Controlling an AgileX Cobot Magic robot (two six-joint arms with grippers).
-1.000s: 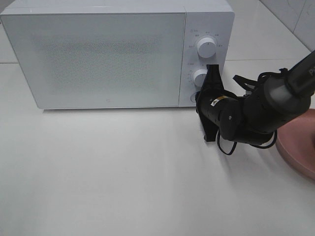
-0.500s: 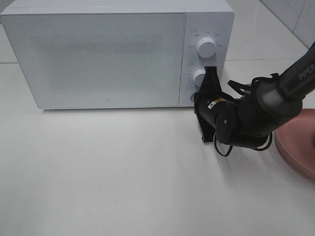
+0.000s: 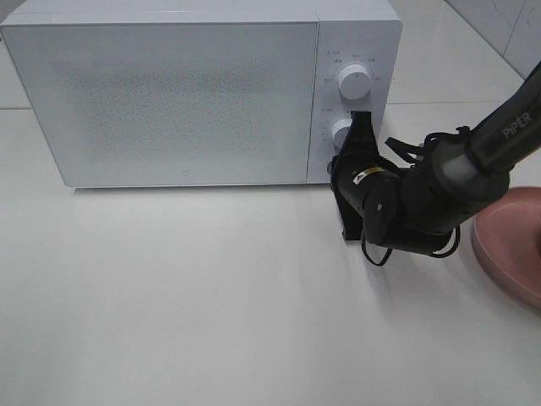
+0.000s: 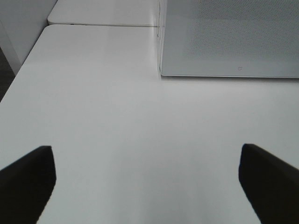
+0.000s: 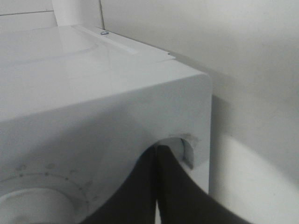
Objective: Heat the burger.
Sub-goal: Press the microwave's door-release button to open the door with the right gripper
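The burger shows in no view. The white microwave (image 3: 177,93) stands at the back of the table with its door closed. My right gripper (image 3: 336,167) is shut with nothing in it. Its tips are at the right edge of the control panel, just right of the lower knob (image 3: 341,133). In the right wrist view the closed fingertips (image 5: 156,151) meet a small round recess (image 5: 186,148) at the panel's corner. My left gripper (image 4: 149,186) is open over bare table, its fingers (image 4: 28,177) wide apart, with the microwave (image 4: 229,37) ahead of it.
A round pink plate (image 3: 511,245) lies at the right edge of the table, in front of my right arm. The upper knob (image 3: 353,82) sits above the lower one. The white tabletop (image 3: 211,296) stretches in front of the microwave.
My right arm has shifted slightly left, bringing the shut gripper closer against the microwave's control panel. The door stays closed.
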